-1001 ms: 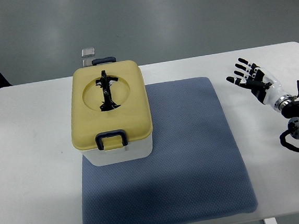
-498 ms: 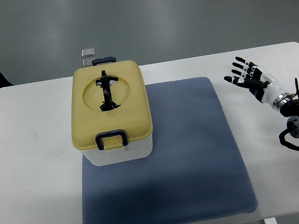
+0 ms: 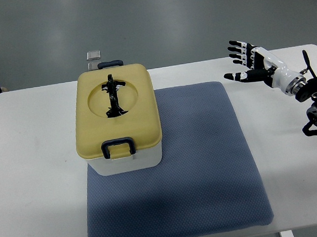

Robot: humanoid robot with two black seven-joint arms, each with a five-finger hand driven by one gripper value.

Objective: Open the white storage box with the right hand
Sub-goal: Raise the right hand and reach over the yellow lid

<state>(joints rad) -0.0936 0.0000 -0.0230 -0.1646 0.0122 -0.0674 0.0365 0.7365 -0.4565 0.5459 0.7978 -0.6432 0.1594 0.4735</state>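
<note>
The right hand (image 3: 252, 61) hovers with fingers (image 3: 236, 49) spread wide, holding nothing, palm turned left above the tabletop's (image 3: 36, 179) far right part, well apart from the closed white storage box (image 3: 120, 122) on the blue mat (image 3: 207, 169)

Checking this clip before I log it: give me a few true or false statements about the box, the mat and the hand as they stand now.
1. The white storage box has its yellow lid on. True.
2. The right hand is gripping the lid's front dark latch. False: it hangs open-fingered over the white table to the right, apart from the box.
3. The box stands on the left part of the blue-grey padded mat. True.
4. The left hand rests on the mat. False: no left hand shows.
5. A black handle lies in the lid's round recess. True.
</note>
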